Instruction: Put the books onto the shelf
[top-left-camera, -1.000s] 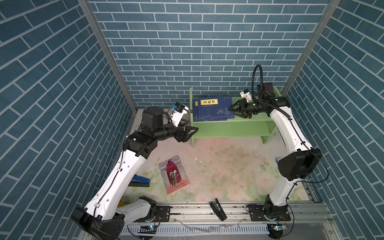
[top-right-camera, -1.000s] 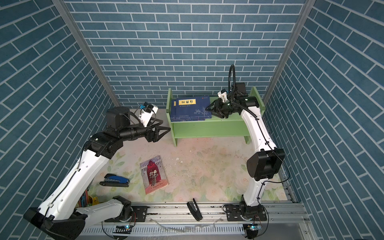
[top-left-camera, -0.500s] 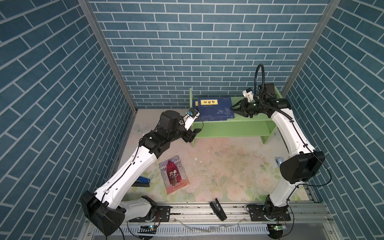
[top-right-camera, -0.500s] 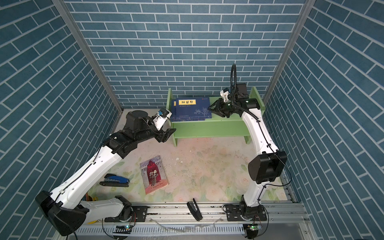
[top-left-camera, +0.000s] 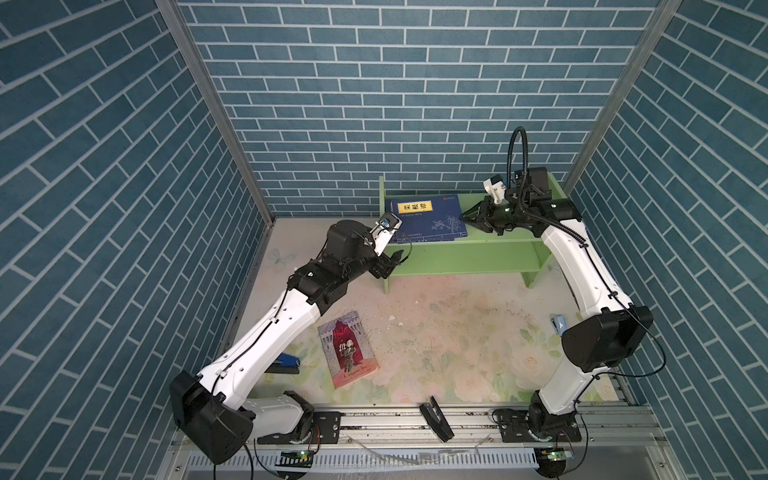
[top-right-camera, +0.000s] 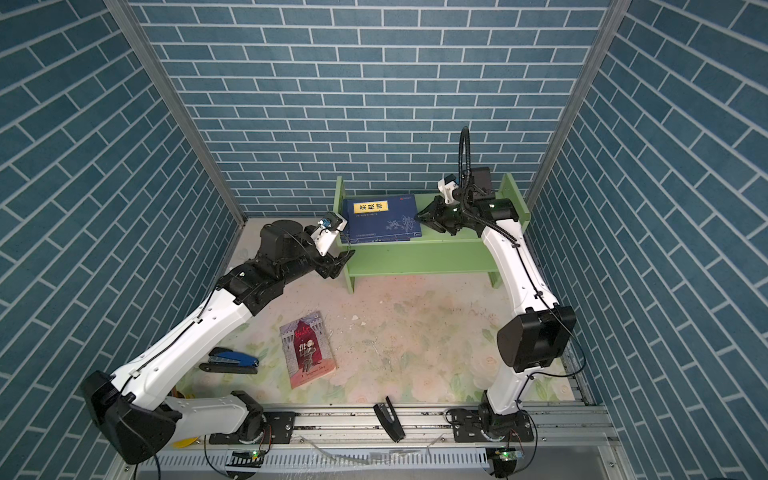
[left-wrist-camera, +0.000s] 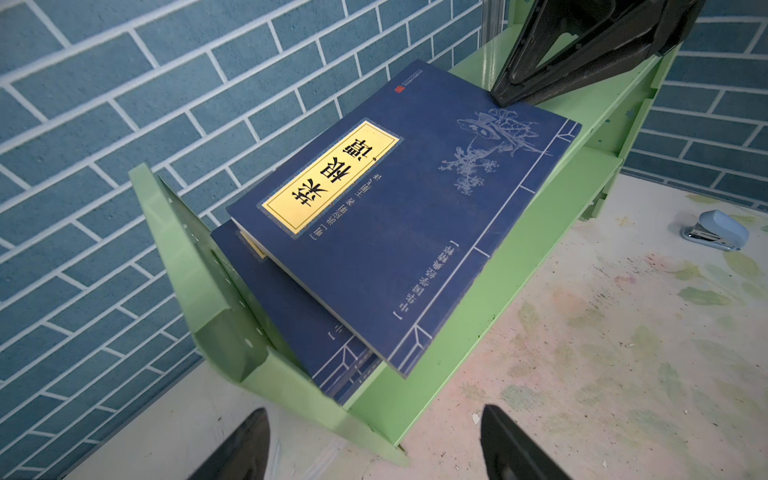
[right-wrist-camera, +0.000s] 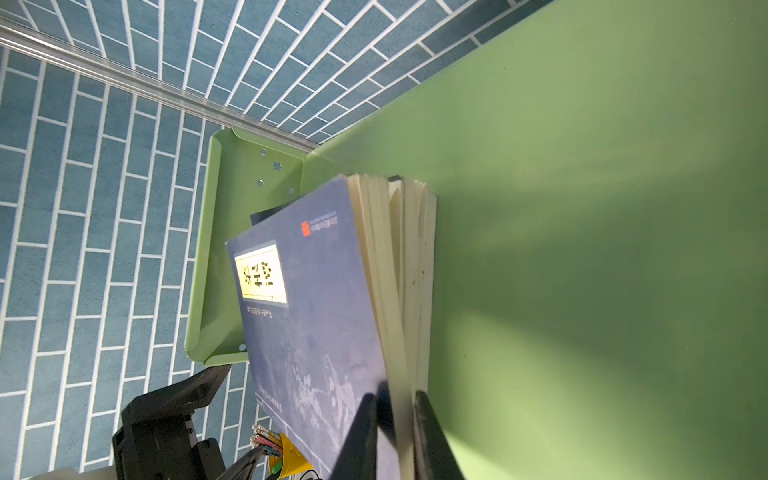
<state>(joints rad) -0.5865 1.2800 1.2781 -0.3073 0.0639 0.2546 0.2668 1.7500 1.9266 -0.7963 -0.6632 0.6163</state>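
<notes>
left gripper (top-left-camera: 392, 266) nearer shelf (top-left-camera: 457, 257), right gripper (top-left-camera: 465, 218) seemingly pinching top book (top-left-camera: 428, 216), stack (left-wrist-camera: 291, 307) half-hidden

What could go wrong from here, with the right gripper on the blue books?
1. The right gripper pinches the top blue book only by its page edge about midway along. A pull may fan or tear the pages, or the grip may slip.
2. That book lies skewed over the lower blue books, with one corner past the shelf front edge. A nudge could tip it off.
3. The left gripper is open and close to the shelf's end panel, so it could bump it.
</notes>
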